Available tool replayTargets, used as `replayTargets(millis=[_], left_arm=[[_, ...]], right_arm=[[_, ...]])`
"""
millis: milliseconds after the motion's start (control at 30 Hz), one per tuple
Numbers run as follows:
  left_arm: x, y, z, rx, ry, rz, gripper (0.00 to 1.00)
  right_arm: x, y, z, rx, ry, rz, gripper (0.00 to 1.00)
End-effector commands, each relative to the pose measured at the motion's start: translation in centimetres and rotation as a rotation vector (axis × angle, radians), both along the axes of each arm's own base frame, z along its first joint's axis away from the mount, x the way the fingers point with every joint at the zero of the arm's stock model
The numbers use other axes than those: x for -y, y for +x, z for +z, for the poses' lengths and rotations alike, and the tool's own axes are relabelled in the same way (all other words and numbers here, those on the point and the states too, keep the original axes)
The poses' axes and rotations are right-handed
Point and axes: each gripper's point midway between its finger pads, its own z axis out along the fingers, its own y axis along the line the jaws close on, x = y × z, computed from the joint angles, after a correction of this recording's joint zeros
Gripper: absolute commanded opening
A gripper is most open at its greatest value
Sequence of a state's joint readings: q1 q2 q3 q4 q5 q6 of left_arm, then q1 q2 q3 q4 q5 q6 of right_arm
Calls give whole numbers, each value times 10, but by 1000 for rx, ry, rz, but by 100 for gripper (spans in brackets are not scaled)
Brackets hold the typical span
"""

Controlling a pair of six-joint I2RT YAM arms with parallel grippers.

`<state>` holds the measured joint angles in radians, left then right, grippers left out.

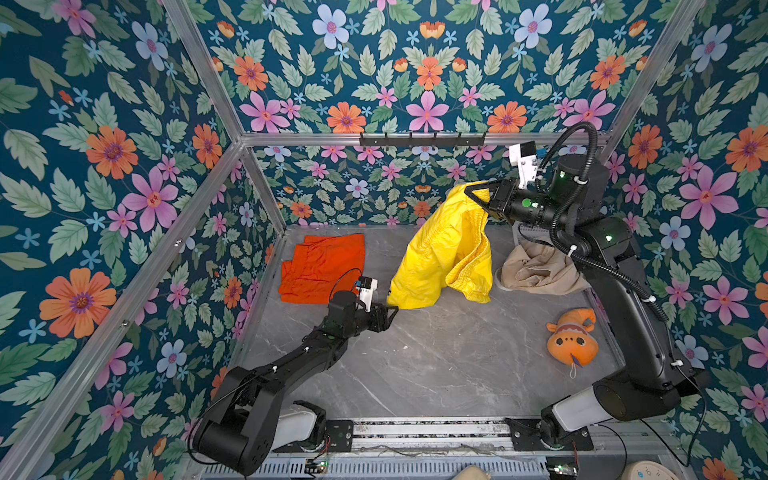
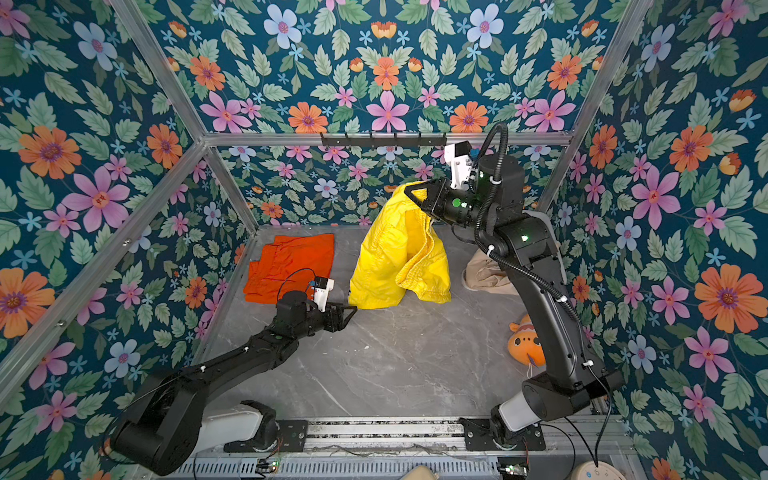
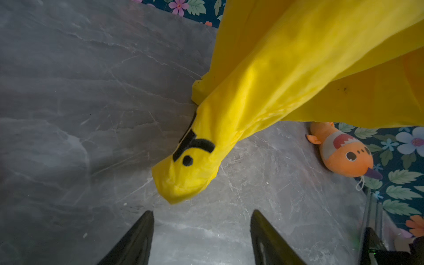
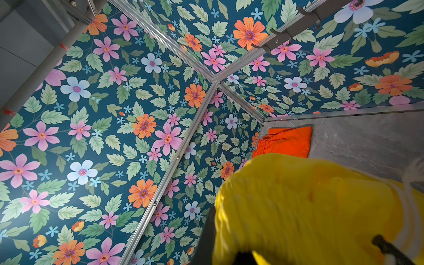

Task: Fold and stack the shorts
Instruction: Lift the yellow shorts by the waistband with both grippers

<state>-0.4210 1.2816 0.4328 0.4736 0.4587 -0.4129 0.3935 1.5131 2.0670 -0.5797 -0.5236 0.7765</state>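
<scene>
So, my right claw (image 1: 471, 189) is clamped tight on a top edge of the yellow shorts (image 1: 440, 257), hanging them in the upper middle of both top views, with the legs draping down onto the grey table (image 1: 415, 374). My left claw (image 1: 392, 309) is spread wide and empty, just beside the lower hem. At centre left the orange shorts (image 1: 322, 268) lie folded flat, the beige shorts (image 1: 536, 266) are crumpled at centre right, and the plush fish (image 1: 571, 338) is lower right.

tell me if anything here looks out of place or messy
The plush fish lies at the right of the table, a non-garment. The beige shorts sit in a crumpled heap, unlike the flat orange shorts.
</scene>
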Motion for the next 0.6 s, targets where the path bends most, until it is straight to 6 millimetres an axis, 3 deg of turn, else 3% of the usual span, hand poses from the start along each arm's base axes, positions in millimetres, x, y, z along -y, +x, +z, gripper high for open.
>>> replayTargets(millis=[0, 100, 567], left_arm=[[8, 6, 20, 33, -170, 26, 68], [10, 3, 20, 34, -241, 21, 67], [4, -12, 60, 247, -444, -5, 61]], right_arm=[[1, -5, 13, 48, 12, 6, 0], [2, -7, 17, 53, 19, 9, 0], [8, -21, 44, 62, 69, 46, 0]])
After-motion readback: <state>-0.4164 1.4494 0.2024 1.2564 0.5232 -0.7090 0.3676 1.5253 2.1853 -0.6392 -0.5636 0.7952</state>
